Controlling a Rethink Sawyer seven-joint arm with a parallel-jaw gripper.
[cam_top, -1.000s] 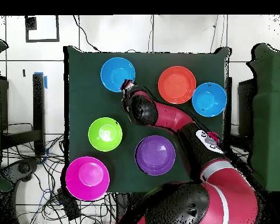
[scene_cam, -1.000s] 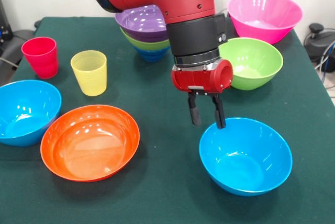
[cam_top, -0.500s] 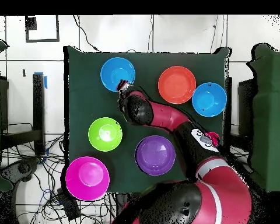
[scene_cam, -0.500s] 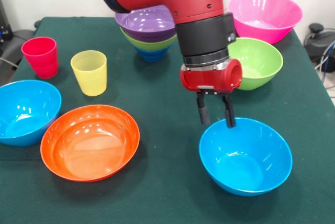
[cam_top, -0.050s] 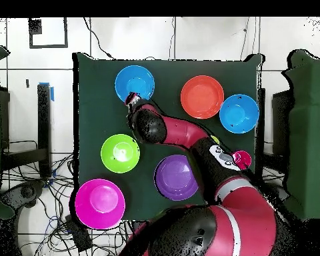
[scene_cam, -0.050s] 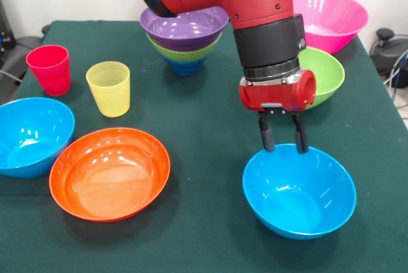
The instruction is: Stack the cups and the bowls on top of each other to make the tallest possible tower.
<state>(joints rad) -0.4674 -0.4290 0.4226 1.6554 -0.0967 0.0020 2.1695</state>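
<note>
On dark green cloth-covered table [scene_cam, -0.050s: 197, 113], claw [scene_cam, -0.050s: 283, 140] spread over light blue bowl [scene_cam, -0.050s: 299, 190] rim; white floor [cam_top, -0.050s: 189, 37] around.

A green-clothed table [scene_cam, -0.050s: 191, 113] carries two cups [scene_cam, -0.050s: 108, 88], five separate bowls [scene_cam, -0.050s: 109, 172] and a nested tower [scene_cam, -0.050s: 183, 38].

front view: low and close, looking across the counter [scene_cam, -0.050s: 191, 113], arm entering from 12 o'clock | overhead view: high, straight down, whole counter [cam_top, -0.050s: 89, 100] plus surrounding floor, robot base at 6 o'clock | shared: green counter top with its bowls, turned half round between the two views
</note>
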